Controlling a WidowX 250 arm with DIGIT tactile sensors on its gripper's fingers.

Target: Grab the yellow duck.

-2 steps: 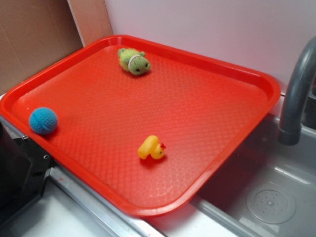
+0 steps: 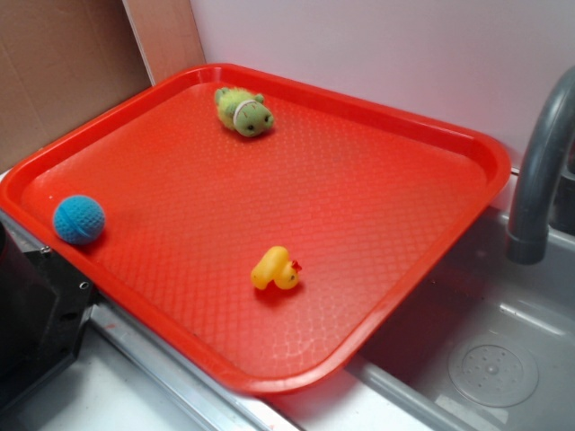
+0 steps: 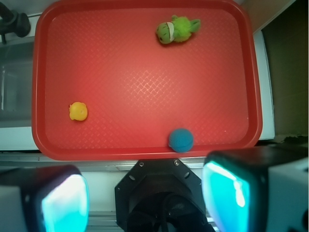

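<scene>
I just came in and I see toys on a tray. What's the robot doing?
Nothing is being held yet. The robot's gripper hangs high above the red tray, its jaws wide open and empty. Three toys sit apart on the tray: a yellow duck, a blue ball by one edge, and a green plush toy near the far end. The duck lies on its own in the open, untouched. Beside the tray there is a sink with a grey faucet.

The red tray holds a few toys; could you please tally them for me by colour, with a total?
Yellow: 1, the yellow duck
Green: 1, the plush toy
Blue: 1, the knitted ball
Total: 3 toys on the red tray
</scene>
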